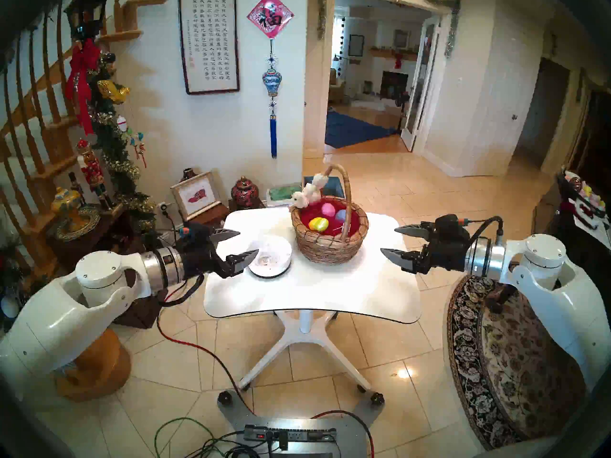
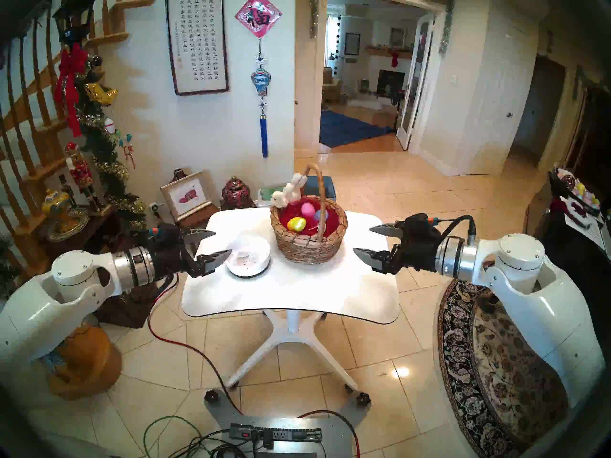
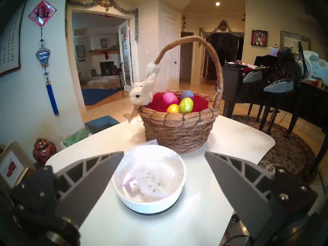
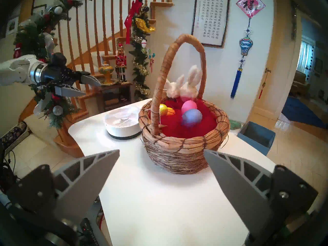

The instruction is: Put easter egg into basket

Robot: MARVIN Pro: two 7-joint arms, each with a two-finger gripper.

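The tan wicker basket (image 1: 330, 247) with a tall handle, red lining and a white plush bunny (image 1: 309, 193) stands at the back middle of the white table (image 1: 314, 292). Several coloured eggs lie inside it: pink (image 3: 170, 98), purple-blue (image 3: 187, 94), yellow-green (image 3: 185, 105) and orange-yellow (image 3: 172, 109). My left gripper (image 1: 248, 241) is open and empty, hovering at the left edge of the table beside a shallow white bowl (image 1: 285, 265). My right gripper (image 1: 388, 240) is open and empty at the right edge of the table, apart from the basket.
The white bowl (image 3: 182, 171) holds only white netting and a paper tag. A blue bin (image 4: 255, 135) sits on the floor behind the table. A patterned round rug (image 1: 515, 364) lies at the right. Decorated stairs and low furniture stand at the left, and cables cross the floor in front.
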